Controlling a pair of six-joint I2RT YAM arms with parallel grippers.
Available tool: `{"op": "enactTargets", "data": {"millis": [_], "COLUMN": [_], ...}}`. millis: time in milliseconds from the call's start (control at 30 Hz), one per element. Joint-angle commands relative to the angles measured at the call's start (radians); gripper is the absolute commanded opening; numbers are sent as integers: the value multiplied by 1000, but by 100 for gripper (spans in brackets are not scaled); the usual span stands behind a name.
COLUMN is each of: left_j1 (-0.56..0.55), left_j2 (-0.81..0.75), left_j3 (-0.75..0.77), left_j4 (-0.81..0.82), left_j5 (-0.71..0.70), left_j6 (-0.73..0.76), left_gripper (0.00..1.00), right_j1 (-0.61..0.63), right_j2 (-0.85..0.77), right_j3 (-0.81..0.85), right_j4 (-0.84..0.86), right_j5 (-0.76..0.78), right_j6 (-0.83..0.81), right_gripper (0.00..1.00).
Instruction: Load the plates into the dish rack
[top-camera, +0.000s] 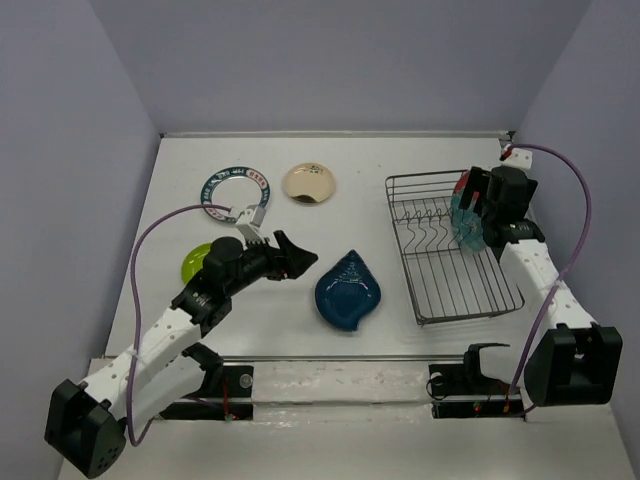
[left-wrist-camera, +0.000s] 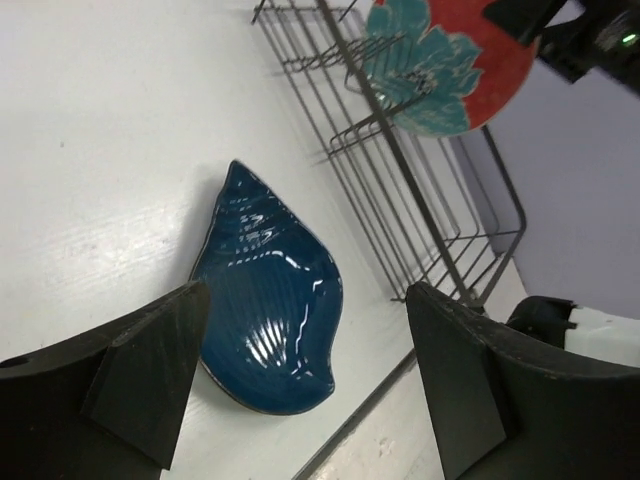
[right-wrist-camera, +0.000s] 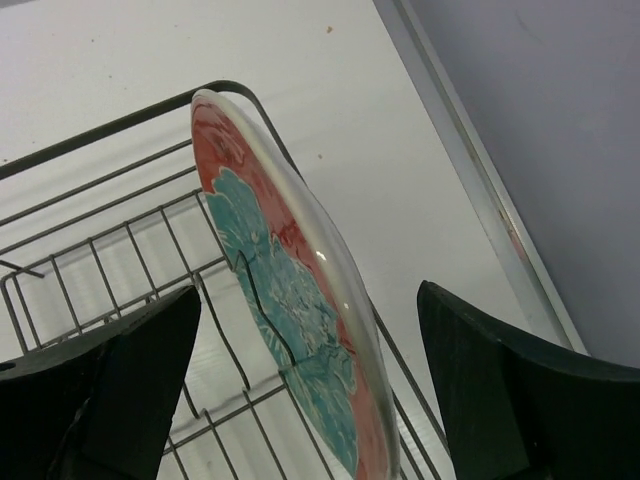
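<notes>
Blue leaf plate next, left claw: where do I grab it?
Pinch the blue leaf plate by its raised rim, on the long side nearest the left claw, coming down from above. It lies flat, so probably only that upturned edge offers a hold.

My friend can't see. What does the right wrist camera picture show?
A red-and-teal plate stands on edge in the dark wire dish rack, on a white table. The right gripper's two dark fingers sit open on either side, not touching it.
</notes>
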Motion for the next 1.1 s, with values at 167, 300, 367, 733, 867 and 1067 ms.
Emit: {"op": "enactTargets", "data": {"millis": [167, 300, 367, 733, 867, 1067], "left_j1": [-153, -162, -163, -197, -206, -220], "left_j2": [279, 376, 459, 622, 660, 708], "left_j3": [-40, -22, -2, 24, 38, 49], "left_j4": [114, 133, 140, 176, 200, 226], "left_j5": [-300, -303, -248, -187, -165, -132], "left_j6": [26, 65, 71, 94, 91, 83], "left_gripper": [85, 81, 78, 68, 55, 39], "right_j1": [-5, -5, -5, 13, 36, 123], "right_j2": [-146, -266, -329, -485, -481, -484], "right_j3": [134, 88, 52, -129, -179, -205], "right_j4": [-194, -199, -186, -126, -111, -79], "right_j5": [50, -97, -192, -620, -666, -722], "right_j6": [143, 182, 239, 357, 377, 400], "right_gripper": [96, 97, 95, 87, 85, 83]}}
